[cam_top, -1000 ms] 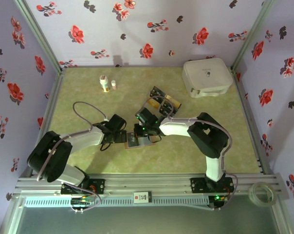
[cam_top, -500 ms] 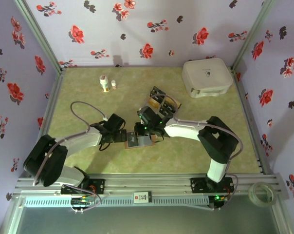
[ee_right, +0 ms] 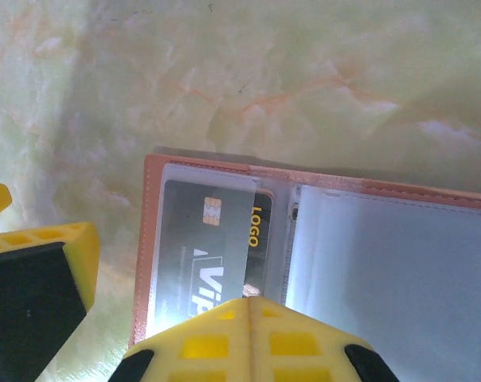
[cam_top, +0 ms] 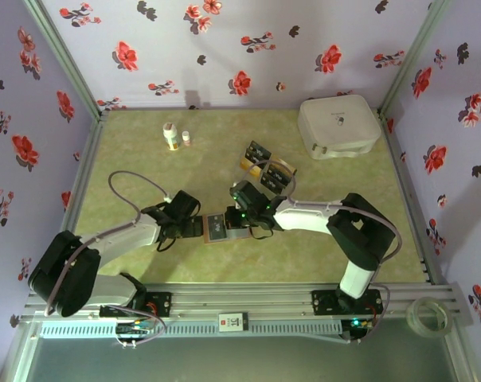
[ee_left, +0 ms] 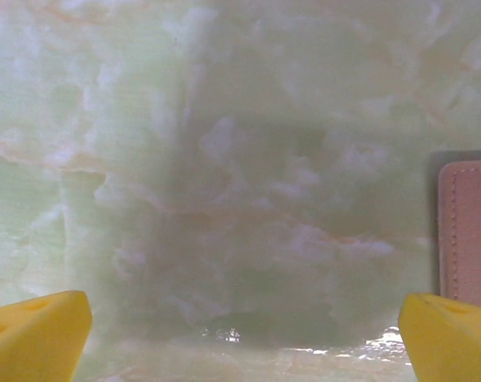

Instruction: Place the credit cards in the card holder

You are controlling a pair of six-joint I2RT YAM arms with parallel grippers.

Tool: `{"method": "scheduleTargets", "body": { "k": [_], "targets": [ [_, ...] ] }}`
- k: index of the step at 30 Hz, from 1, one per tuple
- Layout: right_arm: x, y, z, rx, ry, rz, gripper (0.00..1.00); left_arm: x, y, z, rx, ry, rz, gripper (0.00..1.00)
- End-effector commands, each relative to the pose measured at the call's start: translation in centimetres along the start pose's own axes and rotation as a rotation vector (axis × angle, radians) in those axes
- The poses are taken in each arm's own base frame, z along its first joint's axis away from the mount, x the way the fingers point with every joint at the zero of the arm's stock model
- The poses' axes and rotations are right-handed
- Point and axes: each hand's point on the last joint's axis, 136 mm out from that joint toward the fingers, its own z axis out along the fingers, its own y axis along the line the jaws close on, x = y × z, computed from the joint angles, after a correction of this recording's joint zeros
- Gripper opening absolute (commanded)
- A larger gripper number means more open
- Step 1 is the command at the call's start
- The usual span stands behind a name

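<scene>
**Finding 1, work done.** The card holder (ee_right: 392, 278) lies open on the tabletop (cam_top: 145, 171), slightly left of centre in the overhead view, between the two grippers. In the right wrist view one black card (ee_right: 209, 255), with a chip and gold lettering, sits partly under the clear sleeve of the holder's left-hand page. The clear sleeve on the right-hand page looks empty.

**Finding 2, work outstanding.** The other credit cards (cam_top: 268, 167), black and gold, lie in a cluster up and to the right of the holder, near it but apart from it. The exact number cannot be read at this size; there appear to be several. On that showing the task is at an early stage, with one card only partly in and most not yet loaded.

**Finding 3, grippers.**
- The right gripper (ee_right: 117, 318) is over the holder with its yellow fingers brought together. Nothing is visible between them.
- The left gripper (ee_left: 242, 334) stands fully apart and holds nothing. It is low over bare tabletop just left of the holder, whose stitched leather edge shows at the right margin of the left wrist view.

**Assessment.** The next card has yet to be fetched from the cluster.
</scene>
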Motion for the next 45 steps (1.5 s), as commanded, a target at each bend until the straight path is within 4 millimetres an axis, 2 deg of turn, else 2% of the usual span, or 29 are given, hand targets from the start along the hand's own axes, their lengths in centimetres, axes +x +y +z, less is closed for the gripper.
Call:
{"method": "scheduleTargets", "body": {
  "k": [1, 17, 33, 39, 45],
  "targets": [
    [0.6, 0.2, 1.0, -0.008, 0.015, 0.012, 0.03, 0.6, 0.2, 0.5, -0.014, 0.028, -0.012, 1.00],
    [1.4, -0.1, 2.6, 0.002, 0.046, 0.016, 0.03, 1.1, -0.5, 1.9, -0.026, 0.056, 0.018, 1.00],
    [1.8, 1.6, 3.4, -0.026, 0.071, 0.003, 0.03, 1.6, -0.9, 2.6, -0.028, 0.065, 0.030, 1.00],
    [1.1, 2.2, 2.1, -0.026, 0.049, -0.018, 0.04, 1.4, -0.5, 1.8, -0.031, 0.054, 0.024, 1.00],
    [-0.6, 2.3, -0.7, -0.005, -0.010, -0.038, 0.14, 0.4, 0.4, -0.1, -0.017, 0.004, -0.018, 1.00]
  ]
}}
